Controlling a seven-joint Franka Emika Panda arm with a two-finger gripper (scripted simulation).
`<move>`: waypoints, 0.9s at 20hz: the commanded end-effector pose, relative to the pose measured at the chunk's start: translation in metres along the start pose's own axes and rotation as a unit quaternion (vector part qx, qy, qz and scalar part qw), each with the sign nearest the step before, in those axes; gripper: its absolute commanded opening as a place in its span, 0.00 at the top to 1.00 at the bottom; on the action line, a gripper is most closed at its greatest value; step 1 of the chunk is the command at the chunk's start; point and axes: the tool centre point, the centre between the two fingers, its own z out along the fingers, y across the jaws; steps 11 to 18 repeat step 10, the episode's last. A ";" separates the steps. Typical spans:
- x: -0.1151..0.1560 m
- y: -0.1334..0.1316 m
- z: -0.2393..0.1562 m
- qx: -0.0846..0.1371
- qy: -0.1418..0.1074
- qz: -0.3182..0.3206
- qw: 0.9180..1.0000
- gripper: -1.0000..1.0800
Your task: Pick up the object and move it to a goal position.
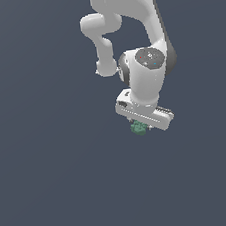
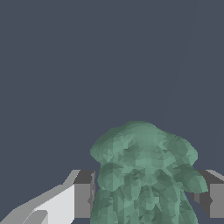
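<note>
— Gripping what, exactly?

— A lumpy, mottled green object (image 1: 137,128), tiny against my white hand (image 1: 140,126). In the exterior view it shows just under the hand's lower edge, toward that view's left end of the hand.

— And the fingers?

— In the wrist view the object (image 2: 144,175) fills the space between my two grey finger pads (image 2: 83,194); each pad sits against one side of it, so my hand (image 2: 146,199) is closed on it.

— Where is your arm?

— My white arm (image 1: 140,36) bends down from the exterior view's upper edge, wrist tilted, hand angled. Behind everything lies a flat, dark blue-grey ground; I cannot tell whether the object touches any tabletop.
</note>
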 end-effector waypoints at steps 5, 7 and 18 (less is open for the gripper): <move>0.003 -0.020 -0.012 0.000 0.000 0.000 1.000 1.00; 0.004 -0.022 -0.014 0.000 0.000 0.000 1.000 1.00; 0.004 -0.024 -0.014 0.000 0.000 0.000 1.000 1.00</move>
